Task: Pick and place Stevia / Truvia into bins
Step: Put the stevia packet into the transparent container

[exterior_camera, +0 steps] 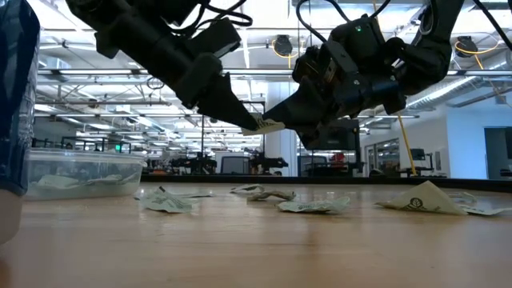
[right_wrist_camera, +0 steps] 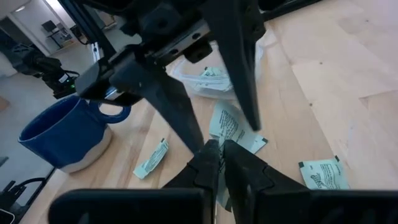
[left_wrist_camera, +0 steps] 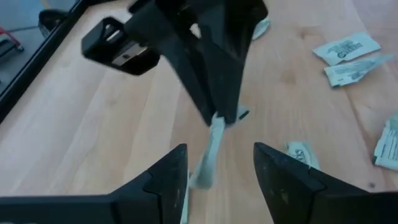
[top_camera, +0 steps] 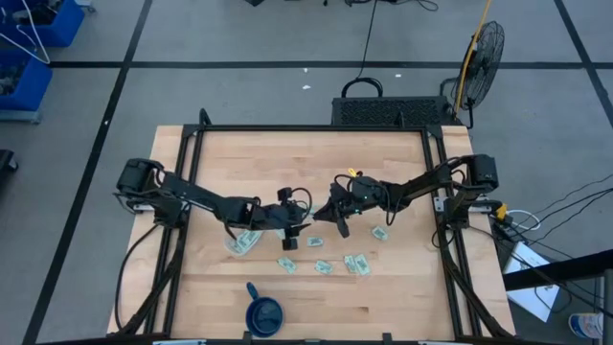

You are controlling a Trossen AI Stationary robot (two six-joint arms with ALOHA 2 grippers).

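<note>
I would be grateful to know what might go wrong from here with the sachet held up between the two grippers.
1. The right gripper pinches the sachet in mid-air while the left gripper is open around it; releasing too early would probably drop it.
2. The two grippers' fingertips sit very close together, so they could knock each other.
3. The clear tub stands off to the side, so a weak edge grip might slip on the way there.
</note>
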